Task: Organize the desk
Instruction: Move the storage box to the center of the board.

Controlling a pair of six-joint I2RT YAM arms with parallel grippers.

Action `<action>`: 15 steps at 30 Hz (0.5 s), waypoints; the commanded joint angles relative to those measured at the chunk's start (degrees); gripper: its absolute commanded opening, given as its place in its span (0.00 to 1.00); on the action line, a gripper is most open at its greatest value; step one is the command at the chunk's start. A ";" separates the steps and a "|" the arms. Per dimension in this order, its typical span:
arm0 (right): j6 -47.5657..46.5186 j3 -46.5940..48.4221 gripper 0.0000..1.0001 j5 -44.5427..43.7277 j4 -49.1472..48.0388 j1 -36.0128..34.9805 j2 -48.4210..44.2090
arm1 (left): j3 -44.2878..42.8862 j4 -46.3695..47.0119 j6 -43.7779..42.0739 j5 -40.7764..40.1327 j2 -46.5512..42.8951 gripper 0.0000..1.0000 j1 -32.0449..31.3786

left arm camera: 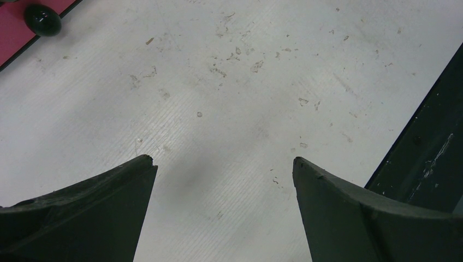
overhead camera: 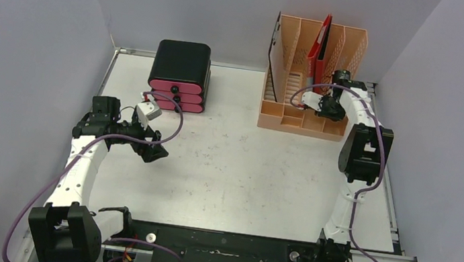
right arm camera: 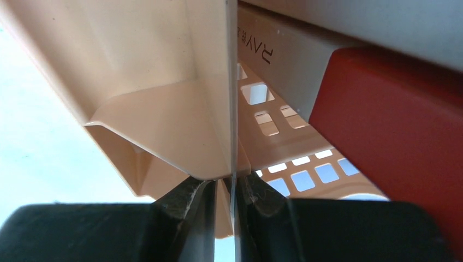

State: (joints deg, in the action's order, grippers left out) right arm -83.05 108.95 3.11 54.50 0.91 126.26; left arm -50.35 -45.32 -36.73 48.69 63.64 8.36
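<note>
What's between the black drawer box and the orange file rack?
Only bare, scuffed desk between the drawer box and the file rack; nothing stands there. The top external view shows it.

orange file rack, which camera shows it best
Top external view: the whole orange file rack shows, standing at the far right of the desk with a red folder in it. The right wrist view gives only a close-up of part of the rack, with one wall loose between the right gripper's fingers. The left wrist view shows none of it.
</note>
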 commanded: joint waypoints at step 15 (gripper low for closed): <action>-0.36 -7.72 0.90 -1.83 2.38 1.30 -18.47 | -1.11 1.51 1.47 1.31 -2.01 0.96 1.46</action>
State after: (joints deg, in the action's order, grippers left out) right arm -85.45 101.82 0.84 54.63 1.61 117.82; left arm -50.35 -45.25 -36.29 48.66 63.81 9.17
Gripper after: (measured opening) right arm 0.898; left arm 0.963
